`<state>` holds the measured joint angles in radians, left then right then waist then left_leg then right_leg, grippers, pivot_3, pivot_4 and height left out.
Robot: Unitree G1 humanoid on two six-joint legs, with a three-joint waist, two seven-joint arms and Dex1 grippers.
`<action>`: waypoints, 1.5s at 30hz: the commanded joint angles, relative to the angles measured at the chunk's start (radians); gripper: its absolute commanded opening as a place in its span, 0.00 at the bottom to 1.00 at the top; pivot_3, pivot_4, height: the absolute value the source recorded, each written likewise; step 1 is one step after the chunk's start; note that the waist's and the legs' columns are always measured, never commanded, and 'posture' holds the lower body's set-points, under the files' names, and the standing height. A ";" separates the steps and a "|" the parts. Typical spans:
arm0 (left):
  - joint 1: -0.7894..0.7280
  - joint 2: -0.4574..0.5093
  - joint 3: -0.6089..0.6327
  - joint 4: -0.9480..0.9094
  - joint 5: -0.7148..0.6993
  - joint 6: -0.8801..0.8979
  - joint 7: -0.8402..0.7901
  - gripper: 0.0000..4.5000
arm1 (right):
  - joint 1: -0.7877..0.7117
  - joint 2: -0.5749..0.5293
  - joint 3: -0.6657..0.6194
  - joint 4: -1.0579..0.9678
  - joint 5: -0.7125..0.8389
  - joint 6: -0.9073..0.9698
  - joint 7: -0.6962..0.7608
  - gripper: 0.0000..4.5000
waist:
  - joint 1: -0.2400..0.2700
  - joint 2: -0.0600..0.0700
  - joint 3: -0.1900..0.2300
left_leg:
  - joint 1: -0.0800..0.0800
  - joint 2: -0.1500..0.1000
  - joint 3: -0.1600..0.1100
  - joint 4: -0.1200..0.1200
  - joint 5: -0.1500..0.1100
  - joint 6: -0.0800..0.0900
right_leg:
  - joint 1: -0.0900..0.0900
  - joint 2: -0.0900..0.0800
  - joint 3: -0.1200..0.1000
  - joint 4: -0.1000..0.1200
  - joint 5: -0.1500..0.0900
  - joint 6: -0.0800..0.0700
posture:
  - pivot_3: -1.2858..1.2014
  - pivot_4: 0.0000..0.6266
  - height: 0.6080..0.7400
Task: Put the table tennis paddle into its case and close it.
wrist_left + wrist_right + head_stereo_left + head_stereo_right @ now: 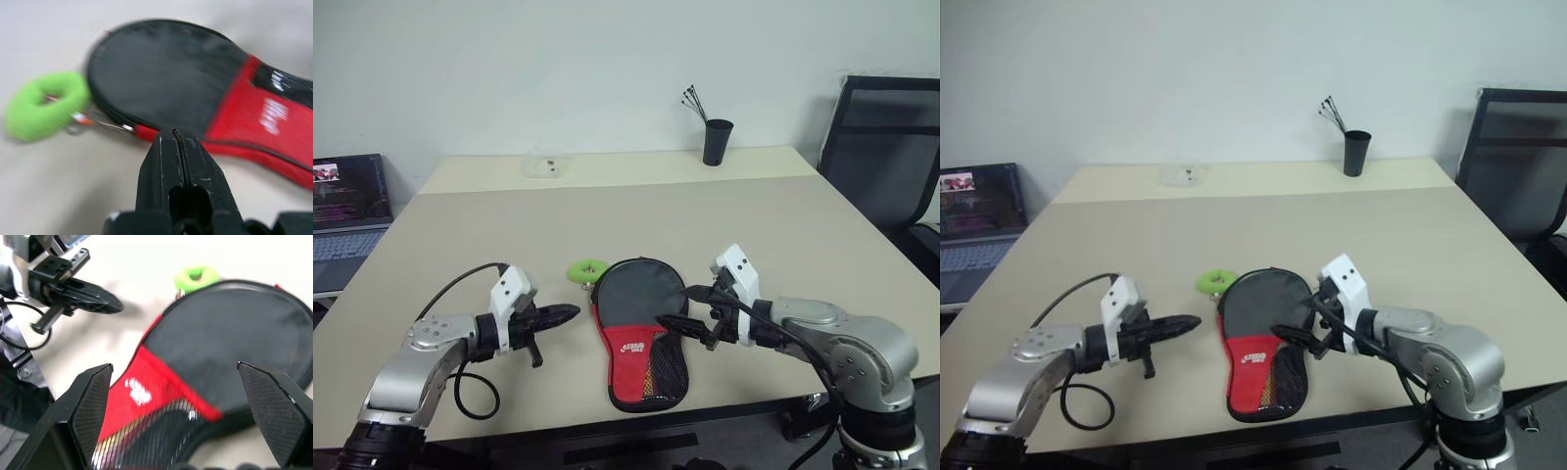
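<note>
Pale wall and a wide beige desk (724, 225) fill the scene, with a laptop (347, 211) off the robot's left and a dark chair (886, 147) off its right. Near the front edge lies the case (639, 333), a black and red paddle-shaped pouch, looking flat and closed; the paddle itself cannot be seen, so it is probably inside. Its long axis runs from the robot toward the far side, round black head pointing away, red mesh end pointing back. It sits between the arms: the right end effector (683, 305), fingers spread wide and grasping nothing, hovers at its right edge and is nearer; the left end effector (563, 314), clenched on nothing, points at it from just left. A small lime-green ring tag (586, 269) lies at the head's left, beside the zip.
</note>
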<state>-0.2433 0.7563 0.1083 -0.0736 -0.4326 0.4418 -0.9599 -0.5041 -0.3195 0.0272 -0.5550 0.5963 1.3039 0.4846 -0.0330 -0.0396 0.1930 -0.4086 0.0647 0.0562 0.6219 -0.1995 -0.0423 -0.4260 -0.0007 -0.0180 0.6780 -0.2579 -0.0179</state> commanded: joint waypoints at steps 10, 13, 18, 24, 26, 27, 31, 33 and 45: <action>-0.164 -0.041 0.007 0.152 0.107 0.004 0.175 0.76 | -0.064 0.095 0.230 0.323 -0.182 -0.396 0.037 1.00 | 0.002 -0.001 0.000 | -0.001 0.000 0.000 0.002 0.000 0.000 | 0.000 0.000 0.000 0.001 0.001 0.001 | 0.52 0.24 1.00; -0.231 -0.085 0.003 0.244 0.137 0.001 0.234 0.99 | -0.057 0.110 0.240 0.336 -0.198 -0.410 0.034 1.00 | 0.003 -0.002 -0.001 | -0.002 0.000 0.000 0.002 0.000 0.000 | 0.000 0.000 0.000 0.001 0.001 0.001 | 0.52 0.24 1.00; -0.348 -0.149 -0.009 0.403 0.165 0.020 0.284 0.99 | -0.050 0.121 0.253 0.338 -0.210 -0.416 0.036 1.00 | 0.003 -0.003 -0.001 | -0.003 0.000 -0.001 0.004 0.000 0.000 | 0.000 0.000 -0.001 0.001 0.001 0.002 | 0.52 0.24 1.00; -0.491 -0.208 -0.042 0.598 0.179 0.034 0.239 0.99 | -0.052 0.139 0.253 0.344 -0.225 -0.419 0.033 1.00 | 0.003 -0.003 -0.001 | -0.005 -0.001 -0.002 0.006 0.000 0.000 | -0.001 0.001 -0.003 0.001 0.002 0.002 | 0.52 0.24 1.00; -0.527 -0.222 -0.082 0.662 0.206 0.022 0.204 0.99 | -0.051 0.144 0.253 0.344 -0.228 -0.419 0.029 1.00 | 0.002 -0.003 -0.001 | -0.005 -0.001 -0.002 0.006 0.000 0.000 | -0.001 0.001 -0.003 0.001 0.002 0.002 | 0.52 0.24 1.00; -0.543 -0.228 -0.097 0.692 0.217 0.015 0.192 0.99 | -0.051 0.146 0.253 0.343 -0.229 -0.419 0.028 1.00 | 0.002 -0.003 -0.001 | -0.006 -0.001 -0.002 0.006 0.000 0.000 | -0.001 0.001 -0.003 0.001 0.002 0.002 | 0.52 0.24 1.00; -0.602 -0.247 -0.131 0.813 0.259 -0.020 0.159 0.99 | -0.045 0.154 0.251 0.336 -0.231 -0.415 0.021 1.00 | 0.003 -0.003 -0.001 | -0.006 -0.001 -0.003 0.006 0.000 0.000 | -0.001 0.002 -0.003 0.001 0.002 0.002 | 0.52 0.24 1.00; -0.617 -0.254 -0.141 0.855 0.275 -0.035 0.146 0.99 | -0.044 0.157 0.250 0.334 -0.232 -0.413 0.017 1.00 | 0.003 -0.003 -0.001 | -0.006 -0.001 -0.003 0.006 0.000 0.000 | -0.001 0.002 -0.004 0.002 0.002 0.002 | 0.52 0.24 1.00; -0.631 -0.267 -0.131 0.967 0.320 -0.127 0.148 0.25 | -0.050 0.160 0.257 0.338 -0.252 -0.434 -0.001 1.00 | 0.003 -0.005 -0.003 | -0.005 -0.001 -0.003 0.007 0.000 0.000 | 0.000 0.002 -0.004 0.003 0.002 0.002 | 0.52 0.24 1.00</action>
<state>-0.8794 0.4816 -0.0314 0.8719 -0.1331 0.3168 -0.8374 -0.5396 -0.1678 0.2820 -0.1918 0.3506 0.8998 0.4879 -0.0299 -0.0446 0.1903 -0.4131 0.0638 0.0529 0.6292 -0.1992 -0.0423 -0.4262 0.0010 -0.0220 0.6809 -0.2560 -0.0154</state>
